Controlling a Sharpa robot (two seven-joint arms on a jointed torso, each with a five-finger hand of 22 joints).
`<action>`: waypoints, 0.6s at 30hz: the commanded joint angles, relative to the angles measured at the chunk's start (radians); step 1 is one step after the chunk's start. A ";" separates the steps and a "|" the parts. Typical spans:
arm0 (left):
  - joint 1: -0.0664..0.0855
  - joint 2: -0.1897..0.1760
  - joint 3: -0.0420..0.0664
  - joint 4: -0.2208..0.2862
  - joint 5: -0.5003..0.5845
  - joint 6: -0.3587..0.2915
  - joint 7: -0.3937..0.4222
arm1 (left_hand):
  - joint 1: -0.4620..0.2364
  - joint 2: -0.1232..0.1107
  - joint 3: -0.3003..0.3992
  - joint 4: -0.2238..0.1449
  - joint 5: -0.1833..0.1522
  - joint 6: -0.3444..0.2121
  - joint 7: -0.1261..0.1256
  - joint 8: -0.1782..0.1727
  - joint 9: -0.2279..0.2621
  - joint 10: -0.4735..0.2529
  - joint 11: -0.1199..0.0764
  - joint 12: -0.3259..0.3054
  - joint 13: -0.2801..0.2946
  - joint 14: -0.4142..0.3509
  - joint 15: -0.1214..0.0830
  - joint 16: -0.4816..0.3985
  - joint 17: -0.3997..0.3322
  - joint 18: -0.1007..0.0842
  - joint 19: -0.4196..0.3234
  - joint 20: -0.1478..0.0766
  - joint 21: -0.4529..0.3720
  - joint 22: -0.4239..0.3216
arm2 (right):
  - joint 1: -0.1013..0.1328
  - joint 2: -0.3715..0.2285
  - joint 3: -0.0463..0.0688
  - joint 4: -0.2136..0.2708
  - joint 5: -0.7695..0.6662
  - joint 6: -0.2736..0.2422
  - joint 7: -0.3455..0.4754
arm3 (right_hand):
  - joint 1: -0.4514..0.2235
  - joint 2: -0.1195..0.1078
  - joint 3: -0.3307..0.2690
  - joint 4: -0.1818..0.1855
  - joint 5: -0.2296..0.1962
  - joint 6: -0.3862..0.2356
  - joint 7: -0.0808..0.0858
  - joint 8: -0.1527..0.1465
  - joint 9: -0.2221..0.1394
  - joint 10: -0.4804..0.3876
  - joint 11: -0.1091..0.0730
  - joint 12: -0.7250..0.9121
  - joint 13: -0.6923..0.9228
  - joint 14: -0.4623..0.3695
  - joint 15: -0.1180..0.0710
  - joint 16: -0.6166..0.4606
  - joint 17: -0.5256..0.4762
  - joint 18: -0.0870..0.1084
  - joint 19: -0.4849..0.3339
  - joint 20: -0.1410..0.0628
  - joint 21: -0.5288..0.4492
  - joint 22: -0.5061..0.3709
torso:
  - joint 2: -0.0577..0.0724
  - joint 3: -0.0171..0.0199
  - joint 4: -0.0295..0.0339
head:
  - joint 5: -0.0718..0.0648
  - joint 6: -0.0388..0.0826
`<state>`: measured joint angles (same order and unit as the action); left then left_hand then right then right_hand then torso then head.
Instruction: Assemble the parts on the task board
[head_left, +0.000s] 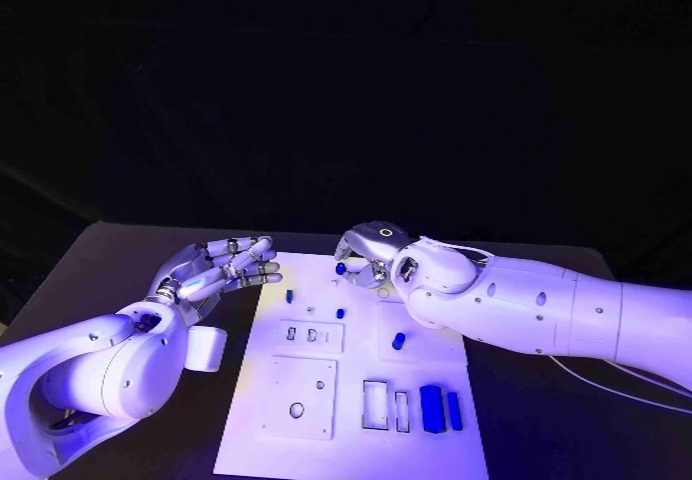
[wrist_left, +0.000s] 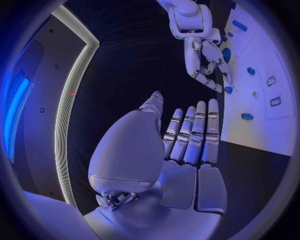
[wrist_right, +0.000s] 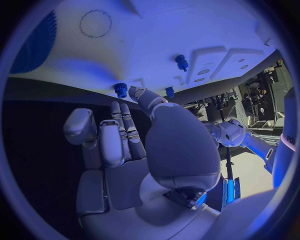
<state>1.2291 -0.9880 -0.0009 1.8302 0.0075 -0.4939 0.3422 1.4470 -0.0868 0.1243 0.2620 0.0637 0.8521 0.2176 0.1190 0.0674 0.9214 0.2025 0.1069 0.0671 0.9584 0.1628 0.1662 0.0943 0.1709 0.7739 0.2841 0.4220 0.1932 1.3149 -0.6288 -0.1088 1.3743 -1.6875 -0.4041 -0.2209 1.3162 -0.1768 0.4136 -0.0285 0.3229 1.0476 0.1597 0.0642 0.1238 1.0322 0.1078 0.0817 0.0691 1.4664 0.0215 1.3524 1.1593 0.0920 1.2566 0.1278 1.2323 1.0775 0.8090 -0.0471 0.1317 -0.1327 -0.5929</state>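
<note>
A small blue part (head_left: 340, 268) stands at the far edge of the board (head_left: 346, 440), just beside the fingertips of the right robot hand (head_left: 378, 255), which holds nothing. The left robot hand (head_left: 224, 265) hovers with fingers apart over the dark surface (head_left: 130, 260), farther away.

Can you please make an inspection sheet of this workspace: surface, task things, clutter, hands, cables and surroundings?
Surface: black table, with the white task board in its middle.
Job's things: small blue parts on the board; two tall blue parts stand at its near right, three small parts mid-board, one at the far edge.
Clutter: nothing seen.
Hands: left hand open beside the board; right hand over the far edge, holding nothing.
Cables: a thin white cable under the right arm.
Surroundings: dark backdrop.
</note>
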 joint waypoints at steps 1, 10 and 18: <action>0.002 -0.001 0.001 -0.002 0.004 0.021 0.001 | 0.004 0.009 -0.001 -0.005 -0.005 0.006 0.038 -0.006 -0.001 0.003 0.004 -0.003 -0.001 -0.004 0.003 -0.006 0.001 0.009 0.002 -0.002 0.007 0.001 | 0.003 -0.066 0.006 0.085 0.004 -0.024 -0.023 | -0.002 -0.004 -0.008 0.007 0.003 0.010 -0.004 0.005 0.003 0.033 -0.004 0.021 0.006 0.027 -0.001 0.013 0.017 0.011 0.022 -0.002 0.015 0.021 | -0.002 0.0007 -0.0038 | -0.001 0.004; 0.002 0.002 0.001 -0.017 0.010 0.027 0.000 | 0.004 0.009 -0.001 -0.006 -0.006 0.005 0.038 -0.007 -0.001 0.002 0.005 -0.004 -0.001 -0.005 0.003 -0.007 0.000 0.009 0.001 -0.002 0.008 0.002 | 0.011 -0.265 0.018 0.273 0.160 -0.022 -0.018 | -0.048 -0.026 -0.033 0.050 0.034 0.033 -0.015 0.009 0.011 0.246 -0.043 0.116 0.048 0.049 -0.029 0.065 0.098 -0.007 0.082 -0.021 0.076 0.111 | -0.015 0.0087 -0.0250 | -0.003 0.009; 0.001 0.016 0.000 -0.038 0.014 0.036 -0.001 | 0.004 0.009 -0.002 -0.006 -0.006 0.005 0.038 -0.008 -0.001 0.002 0.005 -0.005 -0.001 -0.005 0.003 -0.007 0.000 0.009 0.000 -0.002 0.008 0.002 | 0.012 -0.361 0.019 0.325 0.224 0.037 -0.029 | -0.057 -0.052 -0.133 0.084 0.056 0.019 -0.039 0.014 0.018 0.345 -0.076 0.223 0.154 0.051 -0.060 0.079 0.117 -0.012 0.097 -0.054 0.087 0.136 | -0.027 0.0159 -0.0361 | -0.007 0.009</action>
<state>1.2292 -0.9751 -0.0013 1.7934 0.0148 -0.4843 0.3389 1.4471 -0.0868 0.1243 0.2620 0.0637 0.8521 0.2176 0.1151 0.0674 0.9214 0.2025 0.1069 0.0672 0.9584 0.1628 0.1662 0.0942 0.1709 0.7739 0.2841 0.4261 0.1939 1.3266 -0.9863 -0.0898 1.6952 -1.5170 -0.4108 -0.2370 1.2569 -0.2226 0.2852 0.0549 0.3756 1.0658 0.1262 0.0732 0.1413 1.3701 0.0311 0.3007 0.2196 1.4650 -0.0346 1.4296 1.2761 0.0920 1.3540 0.0764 1.3178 1.2127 0.7874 -0.0347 0.1009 -0.1389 -0.5821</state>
